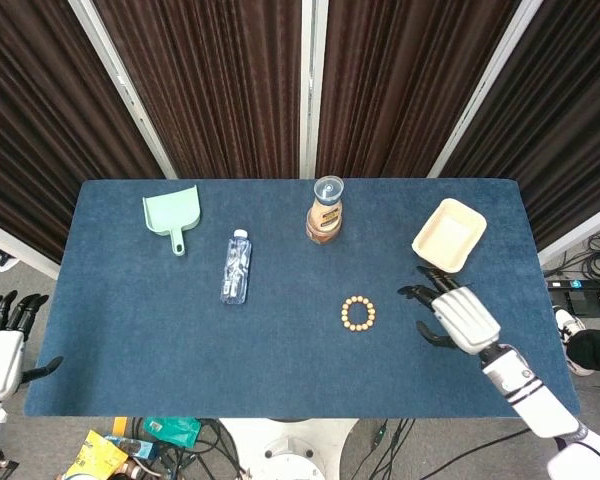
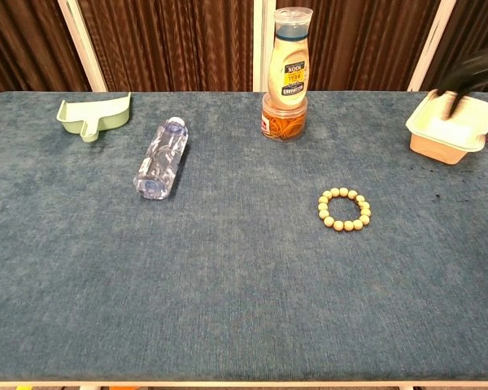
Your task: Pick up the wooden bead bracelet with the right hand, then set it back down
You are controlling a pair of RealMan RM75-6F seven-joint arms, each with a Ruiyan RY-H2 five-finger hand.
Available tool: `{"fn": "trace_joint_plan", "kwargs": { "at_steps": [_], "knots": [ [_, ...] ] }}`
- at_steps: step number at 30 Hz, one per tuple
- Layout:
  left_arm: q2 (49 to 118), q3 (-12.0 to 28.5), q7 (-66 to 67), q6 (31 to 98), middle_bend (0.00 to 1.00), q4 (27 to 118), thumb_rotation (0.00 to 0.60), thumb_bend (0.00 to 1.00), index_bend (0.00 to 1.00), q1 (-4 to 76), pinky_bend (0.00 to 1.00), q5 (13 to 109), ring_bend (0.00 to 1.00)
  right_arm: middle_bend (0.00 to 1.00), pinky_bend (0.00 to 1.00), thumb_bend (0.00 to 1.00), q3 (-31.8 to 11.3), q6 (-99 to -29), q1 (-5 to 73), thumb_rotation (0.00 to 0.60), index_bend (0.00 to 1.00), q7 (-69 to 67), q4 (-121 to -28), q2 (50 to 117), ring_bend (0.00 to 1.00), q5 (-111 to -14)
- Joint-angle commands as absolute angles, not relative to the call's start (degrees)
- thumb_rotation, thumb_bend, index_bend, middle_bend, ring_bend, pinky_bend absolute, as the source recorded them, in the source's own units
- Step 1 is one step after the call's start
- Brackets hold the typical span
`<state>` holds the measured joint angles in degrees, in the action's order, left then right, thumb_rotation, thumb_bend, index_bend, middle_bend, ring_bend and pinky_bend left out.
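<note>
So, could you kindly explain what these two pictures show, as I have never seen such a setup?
This is a two-armed robot with humanlike hands at a blue table. One picture looks down from its head, the other looks forward from its chest. On the table lie a bead bracelet, a water bottle on its side, a green scoop, a sauce bottle standing on a jar, and a cream tray. The right hand hovers open beside the bracelet; the left hand waits off the table. Nothing is held.
</note>
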<state>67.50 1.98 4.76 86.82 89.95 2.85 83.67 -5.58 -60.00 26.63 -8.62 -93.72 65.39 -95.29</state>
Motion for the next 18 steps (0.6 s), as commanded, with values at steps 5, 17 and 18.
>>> {"fn": "trace_joint_plan", "kwargs": {
  "at_steps": [5,17,18],
  "knots": [
    [67.4,1.8,4.1,86.3,0.13,89.7,0.6,0.0,0.13,2.6,0.0,83.3,0.0,0.34,0.12,0.3,-7.9,-46.8,38.0,0.6,0.28,0.4,-82.3,78.3,0.05,-91.0],
    [67.9,2.0,2.6,85.5,0.13,88.7,0.6,0.0,0.14,2.5,0.0,82.4,0.0,0.36,0.13,0.28,-5.1,-46.2,44.2,0.6,0.38,10.4,-65.9,92.2,0.05,-93.2],
    [67.9,2.0,2.5,85.4,0.13,88.6,0.6,0.0,0.14,2.5,0.0,82.4,0.0,0.36,0.13,0.28,-4.8,-46.7,44.3,0.6,0.39,10.5,-65.0,92.8,0.05,-93.6]
  ]
}}
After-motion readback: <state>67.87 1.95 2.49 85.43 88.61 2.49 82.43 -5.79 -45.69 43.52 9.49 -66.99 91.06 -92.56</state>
